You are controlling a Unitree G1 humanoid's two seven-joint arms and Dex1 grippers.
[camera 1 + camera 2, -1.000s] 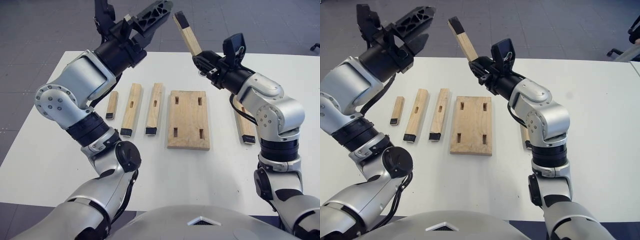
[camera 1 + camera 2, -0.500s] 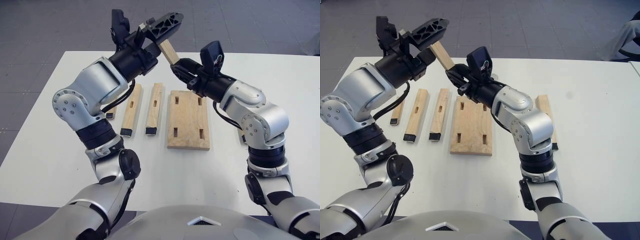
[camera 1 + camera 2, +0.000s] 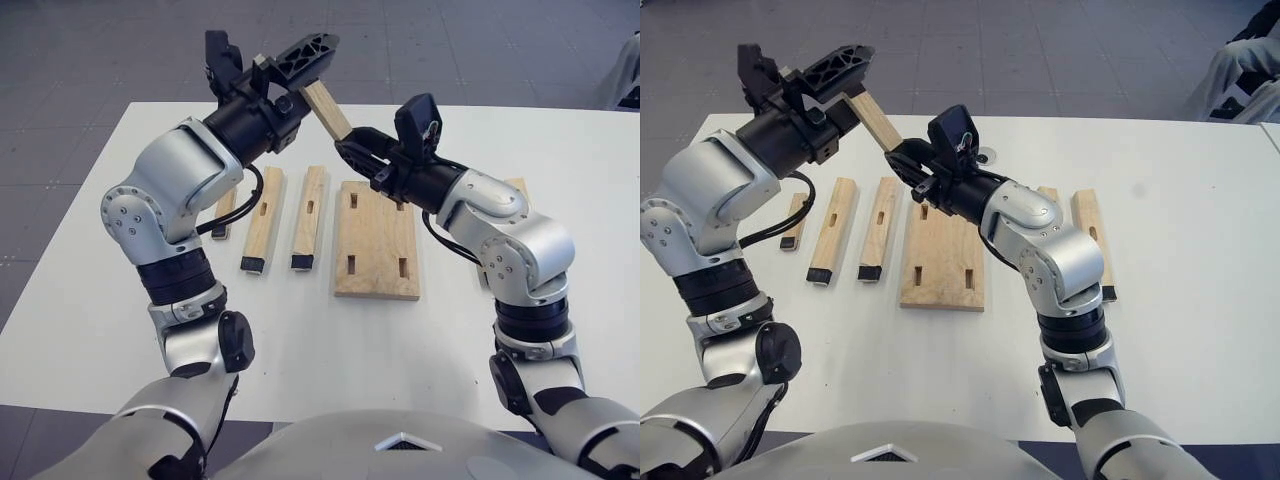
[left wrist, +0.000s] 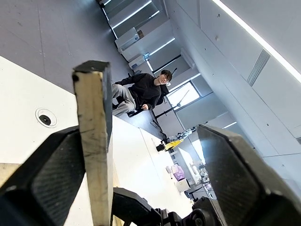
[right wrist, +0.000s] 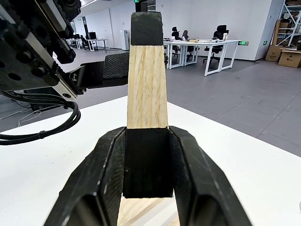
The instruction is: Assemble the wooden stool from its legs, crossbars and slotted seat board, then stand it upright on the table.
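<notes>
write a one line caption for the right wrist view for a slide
Right gripper shut on a black-capped wooden crossbar, its capped end inside the open left gripper, over the white table.

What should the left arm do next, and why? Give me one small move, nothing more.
Probably close the left gripper on the wooden crossbar. The right gripper grips the crossbar's lower end, and its black-capped upper end sits inside the open left gripper, against one finger, with the other finger apart. Closing would likely secure it for a handover.
</notes>
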